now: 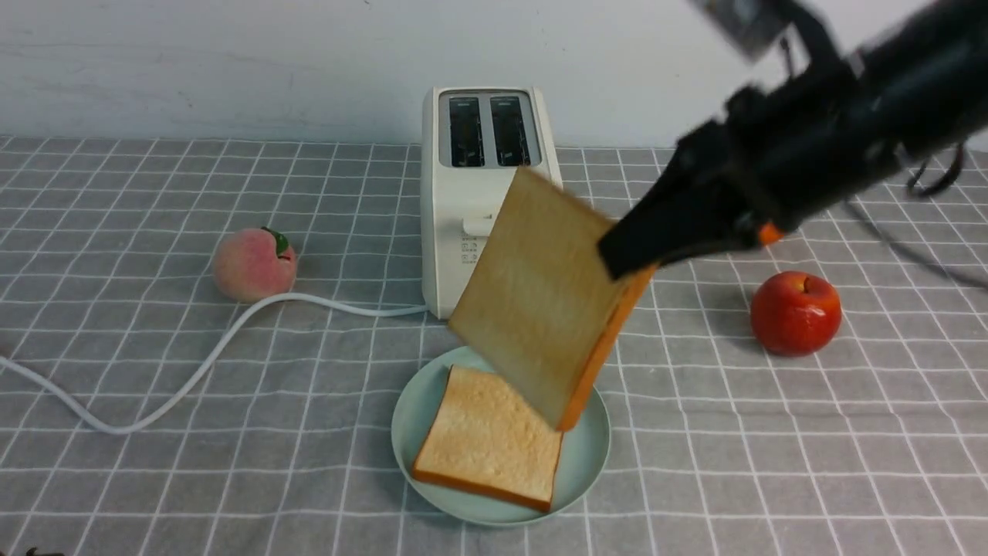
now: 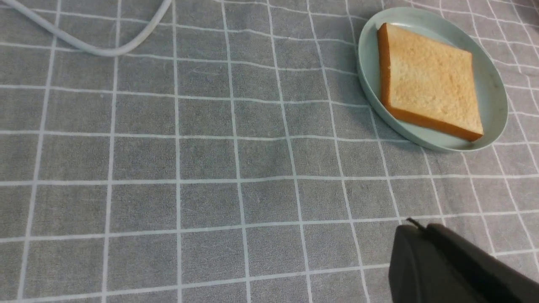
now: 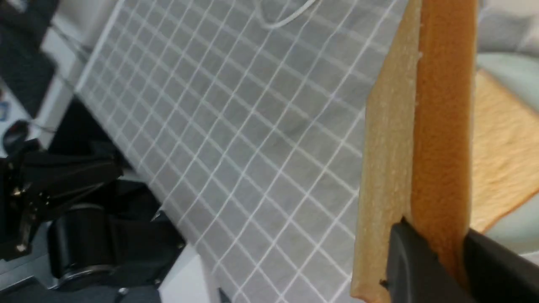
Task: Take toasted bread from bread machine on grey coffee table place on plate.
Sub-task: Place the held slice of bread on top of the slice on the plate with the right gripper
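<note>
— What is the biggest thing you see?
— It is the surface point(image 1: 231, 463), grey, with white grid lines.
— And on it?
— The toaster point(image 1: 451, 201) stands upright, and both its slots look empty. In front of it is the plate point(image 1: 590, 455), round and pale green.
— Where is the bread?
— One slice point(image 1: 490, 440) lies flat on the plate. The other slice point(image 1: 532, 293) is in the air, tilted, partly above the plate. The right pincer point(image 1: 617, 251) holds it by the edge.
— And the left pincer point(image 2: 414, 223)?
— It is closed, and it holds nothing.
— What is smaller?
— The red apple point(image 1: 796, 313) is at the right, and the peach point(image 1: 255, 265) is at the left, near the white cord point(image 1: 224, 347).
</note>
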Controlling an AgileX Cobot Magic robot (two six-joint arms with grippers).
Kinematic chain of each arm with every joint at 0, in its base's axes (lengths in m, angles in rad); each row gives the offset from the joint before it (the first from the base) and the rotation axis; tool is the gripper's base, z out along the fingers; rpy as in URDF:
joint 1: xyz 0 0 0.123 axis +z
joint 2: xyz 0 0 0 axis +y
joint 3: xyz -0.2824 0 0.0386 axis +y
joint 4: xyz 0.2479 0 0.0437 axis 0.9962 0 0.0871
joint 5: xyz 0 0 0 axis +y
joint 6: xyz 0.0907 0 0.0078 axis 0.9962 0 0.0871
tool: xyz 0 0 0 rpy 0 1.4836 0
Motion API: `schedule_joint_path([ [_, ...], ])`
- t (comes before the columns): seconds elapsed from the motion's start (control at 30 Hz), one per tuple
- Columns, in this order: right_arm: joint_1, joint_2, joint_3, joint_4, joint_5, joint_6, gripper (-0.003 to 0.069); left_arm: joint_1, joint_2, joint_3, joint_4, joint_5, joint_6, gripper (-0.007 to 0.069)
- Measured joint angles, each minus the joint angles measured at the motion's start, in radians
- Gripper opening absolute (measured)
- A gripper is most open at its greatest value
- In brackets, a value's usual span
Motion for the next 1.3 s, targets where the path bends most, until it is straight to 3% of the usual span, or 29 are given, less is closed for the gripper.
schedule_joint_path([
  [0.07,0.000,0.061,0.113,0.117,-0.105,-0.115,0.0076,0.000,0.000,0.000,0.000,0.000,0.000,-0.0014],
  [0.27,-0.001,0.247,0.161,0.305,-0.194,-0.235,0.0076,0.000,0.000,0.000,-0.001,0.012,0.001,-0.0014],
  [0.43,-0.001,0.337,0.161,0.331,-0.256,-0.244,0.0082,0.000,0.000,0.000,-0.002,0.031,0.001,-0.0014],
  [0.5,-0.001,0.366,0.161,0.330,-0.287,-0.243,0.0120,0.000,0.000,0.000,-0.002,0.035,0.001,-0.0014],
  [0.6,-0.004,0.378,0.161,0.309,-0.303,-0.223,0.0200,0.000,0.000,0.000,-0.004,0.037,0.001,-0.0014],
  [0.7,-0.027,0.361,0.161,0.196,-0.279,-0.145,0.0378,0.000,0.000,0.000,-0.004,0.037,0.002,-0.0014],
  [0.73,-0.029,0.358,0.159,0.186,-0.279,-0.145,0.0378,0.000,0.000,0.000,-0.004,0.037,0.002,-0.0014],
  [0.77,-0.052,0.333,0.155,0.090,-0.239,-0.091,0.0447,0.000,0.000,0.000,-0.004,0.037,0.002,-0.0014],
  [0.8,-0.054,0.325,0.152,0.078,-0.234,-0.084,0.0454,0.000,0.000,0.000,-0.004,0.037,0.002,-0.0014],
  [0.87,-0.084,0.254,0.131,-0.071,-0.159,0.023,0.0488,0.000,0.000,0.000,-0.004,0.037,0.002,-0.0014],
  [0.97,-0.104,0.134,0.115,-0.261,-0.093,0.149,0.0421,0.000,0.000,0.000,-0.004,0.029,0.001,-0.0014],
  [1.03,-0.106,0.005,0.115,-0.393,-0.069,0.241,0.0289,0.000,0.000,0.000,-0.004,0.018,0.001,-0.0014],
  [1.1,-0.106,-0.168,0.125,-0.496,-0.069,0.332,0.0105,0.000,0.000,0.000,-0.004,0.005,0.001,-0.0014],
  [1.13,-0.106,-0.185,0.126,-0.505,-0.069,0.340,0.0091,0.000,0.000,0.000,-0.004,0.005,0.001,-0.0014],
  [1.17,-0.106,-0.329,0.153,-0.583,-0.100,0.399,0.0013,0.000,0.000,0.000,-0.005,-0.005,0.001,-0.0014],
  [1.3,-0.106,-0.724,0.304,-0.711,-0.288,0.485,-0.0016,0.000,0.000,0.000,-0.006,-0.044,0.001,-0.0014],
])
